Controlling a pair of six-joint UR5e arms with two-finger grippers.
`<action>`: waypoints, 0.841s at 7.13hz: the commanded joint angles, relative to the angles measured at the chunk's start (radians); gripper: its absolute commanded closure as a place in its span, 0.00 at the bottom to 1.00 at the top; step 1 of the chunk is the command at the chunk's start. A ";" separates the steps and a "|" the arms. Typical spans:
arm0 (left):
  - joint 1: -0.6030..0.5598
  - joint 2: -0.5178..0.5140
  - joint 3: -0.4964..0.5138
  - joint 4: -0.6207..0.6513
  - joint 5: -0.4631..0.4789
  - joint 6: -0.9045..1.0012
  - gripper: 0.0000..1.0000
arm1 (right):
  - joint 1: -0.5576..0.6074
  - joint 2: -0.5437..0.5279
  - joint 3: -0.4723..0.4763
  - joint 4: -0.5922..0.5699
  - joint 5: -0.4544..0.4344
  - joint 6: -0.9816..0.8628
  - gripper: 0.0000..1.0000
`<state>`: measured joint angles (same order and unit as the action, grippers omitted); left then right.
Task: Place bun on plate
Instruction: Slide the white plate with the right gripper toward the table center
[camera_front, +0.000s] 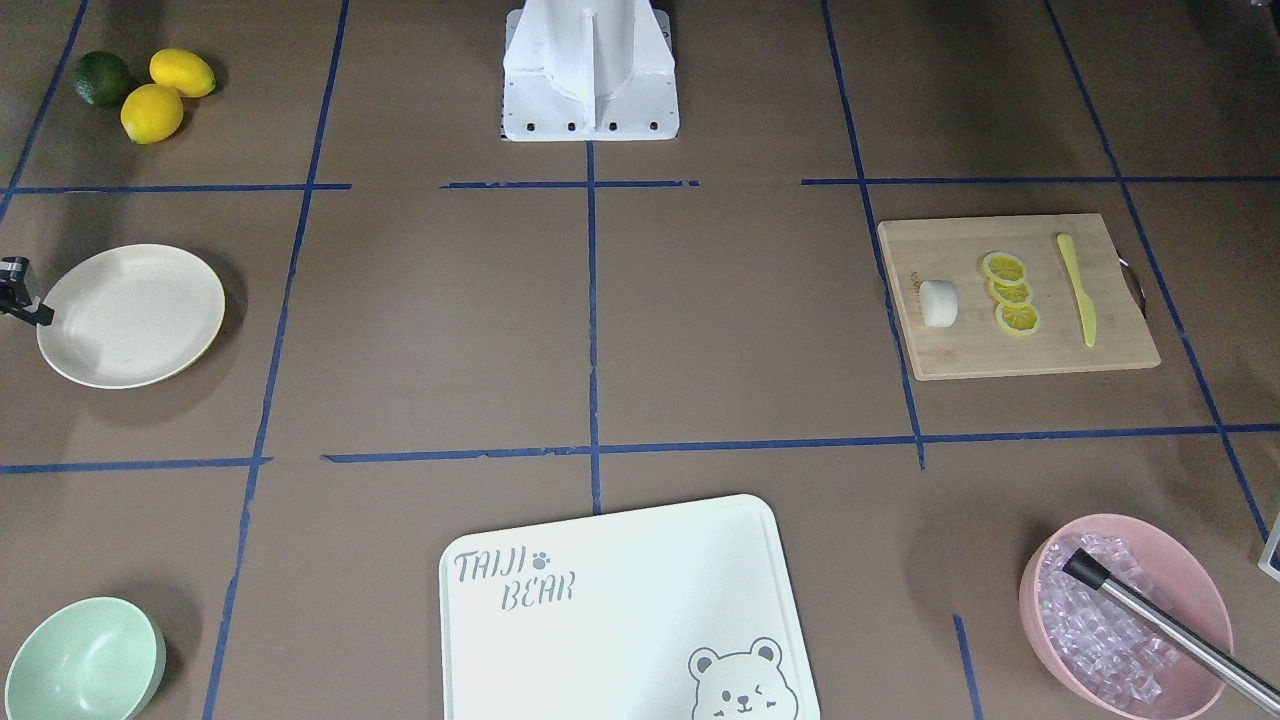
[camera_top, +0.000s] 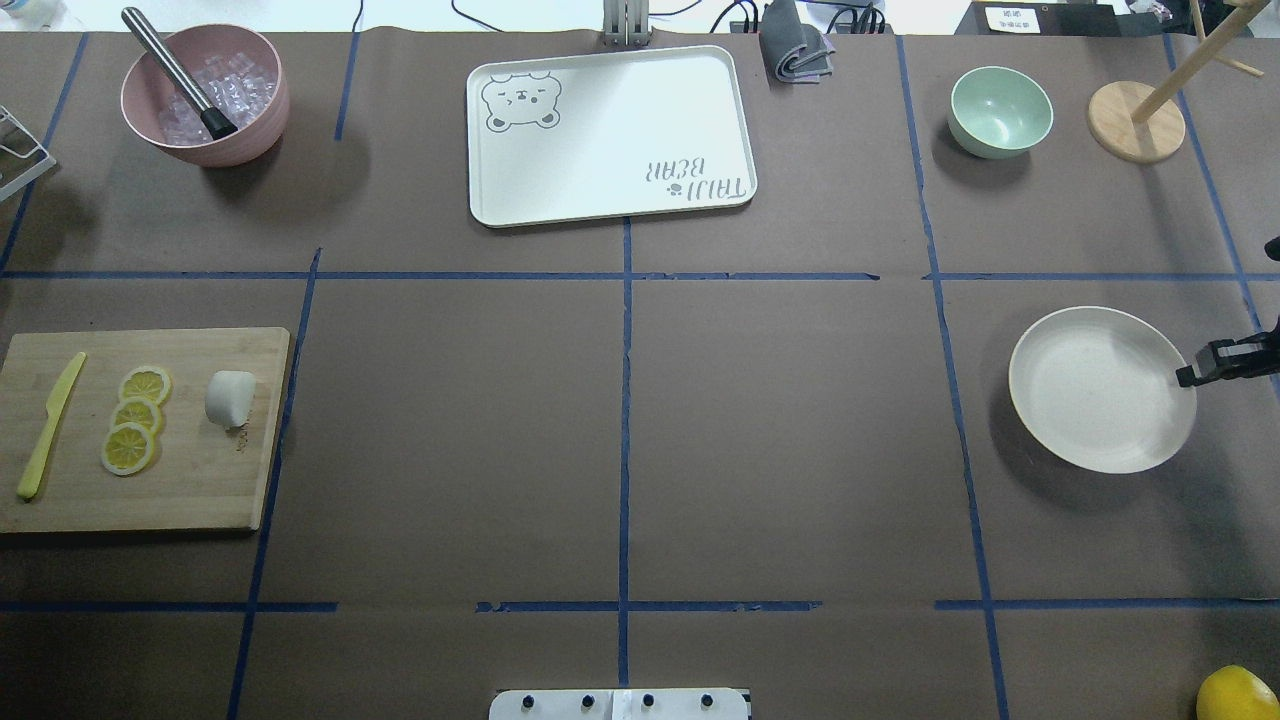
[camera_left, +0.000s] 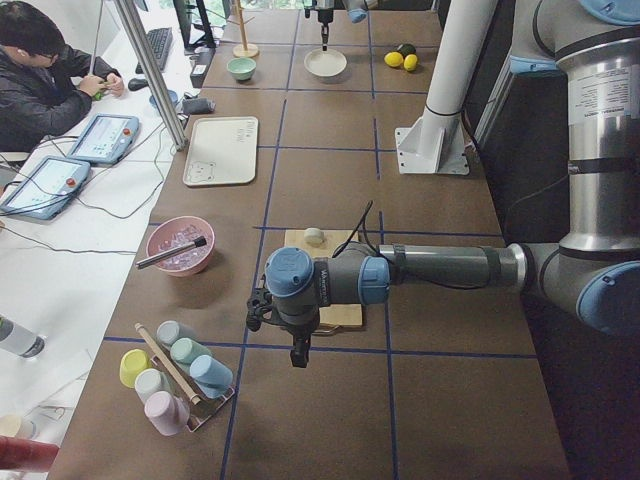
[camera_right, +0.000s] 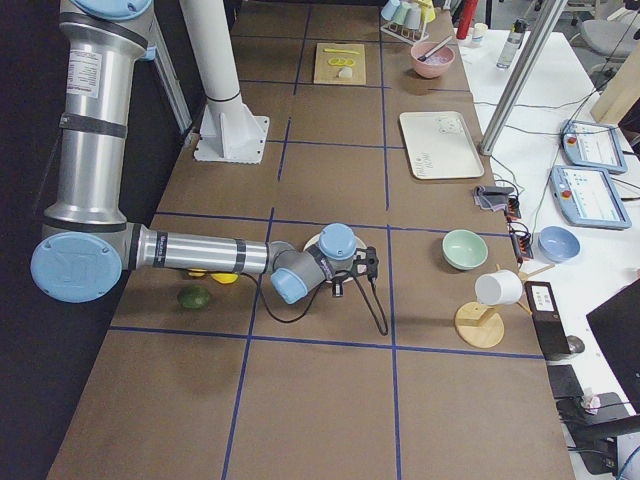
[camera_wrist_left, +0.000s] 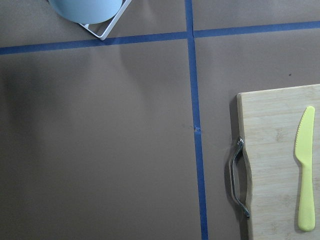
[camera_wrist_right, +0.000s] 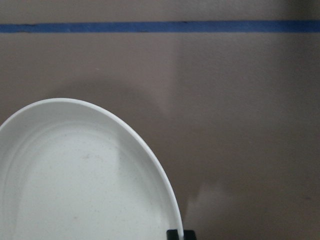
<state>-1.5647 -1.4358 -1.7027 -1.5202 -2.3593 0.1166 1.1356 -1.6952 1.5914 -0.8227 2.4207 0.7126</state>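
The white bun (camera_top: 230, 398) lies on a wooden cutting board (camera_top: 200, 490), beside three lemon slices (camera_top: 133, 417) and a yellow knife (camera_top: 48, 425). The round cream plate (camera_top: 1100, 388) sits bare on the other side of the table. My right gripper (camera_top: 1188, 377) hangs low at the plate's outer rim; its fingertips (camera_wrist_right: 175, 234) pinch the rim. My left gripper (camera_left: 299, 360) shows only in the exterior left view, pointing down past the board's handle end (camera_wrist_left: 239, 175), away from the bun. I cannot tell its state.
A pink bowl (camera_top: 205, 95) of ice with a metal tool, a bear-printed white board (camera_top: 610, 135), a mint-green bowl (camera_top: 1000, 110) and a wooden stand (camera_top: 1137, 122) line the far edge. Lemons and a lime (camera_front: 150, 85) lie near the robot base. A cup rack (camera_left: 175, 375) stands by the left arm.
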 joint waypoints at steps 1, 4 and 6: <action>0.000 0.000 0.000 0.000 0.000 0.000 0.00 | -0.095 0.125 0.065 -0.001 0.000 0.300 1.00; 0.000 0.000 0.000 0.000 0.000 0.000 0.00 | -0.363 0.432 0.062 -0.086 -0.209 0.704 1.00; 0.000 0.002 0.000 0.000 0.000 0.000 0.00 | -0.506 0.630 0.061 -0.351 -0.377 0.775 1.00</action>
<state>-1.5646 -1.4354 -1.7029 -1.5202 -2.3593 0.1166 0.7258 -1.1847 1.6540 -1.0281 2.1449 1.4214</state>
